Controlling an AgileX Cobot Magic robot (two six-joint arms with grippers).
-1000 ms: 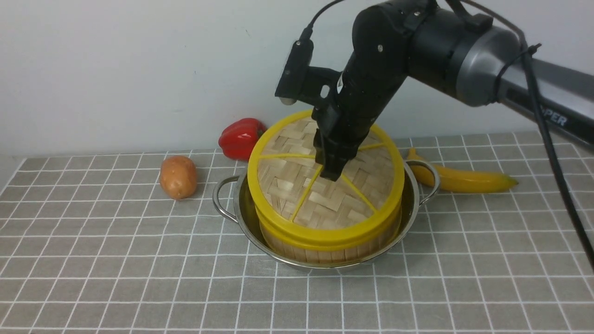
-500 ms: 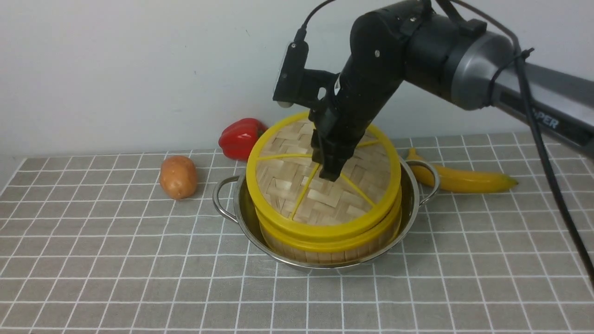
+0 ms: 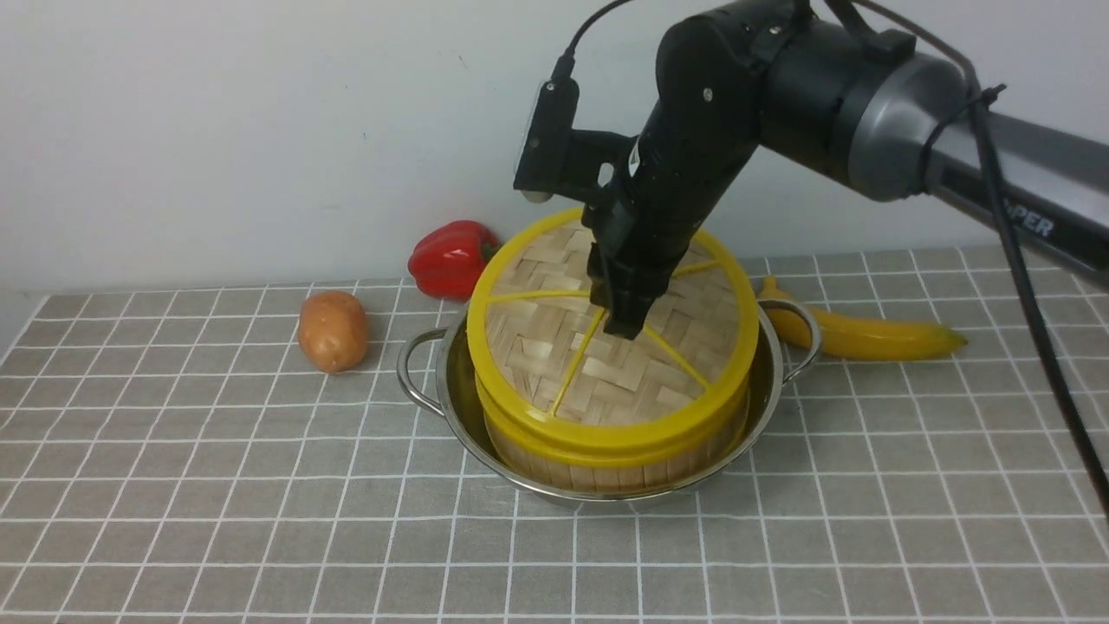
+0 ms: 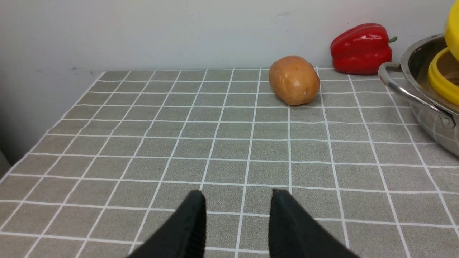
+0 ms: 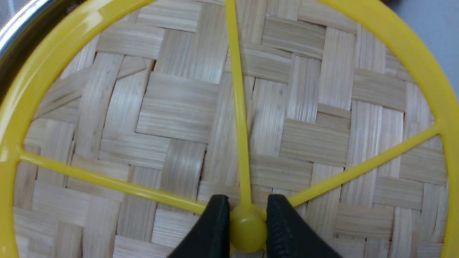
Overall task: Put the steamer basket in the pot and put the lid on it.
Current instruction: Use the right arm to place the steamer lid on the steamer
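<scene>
The steel pot [image 3: 450,400] stands mid-table with the steamer basket [image 3: 606,475] inside it, slat wall showing at the front. The woven lid [image 3: 554,347] lies tilted over the basket, front edge low and far edge raised. My right gripper [image 3: 624,328] is shut on the lid's yellow centre knob [image 5: 248,227]; in the right wrist view the gripper [image 5: 248,215] pinches it from both sides above the lid [image 5: 172,107]. In the left wrist view my left gripper [image 4: 237,200] hangs open and empty above the cloth, well left of the pot [image 4: 426,118], basket rim [image 4: 439,77] and lid edge [image 4: 452,28].
A potato [image 3: 333,330] lies left of the pot and a red pepper [image 3: 450,258] behind it by the wall. A banana [image 3: 866,334] lies right of the pot. The right arm reaches in from the upper right. The checked cloth's left edge shows in the left wrist view.
The right gripper carried the lid slightly left and up, baring the basket's rim, then back right and down; the lid's front edge now covers that rim.
</scene>
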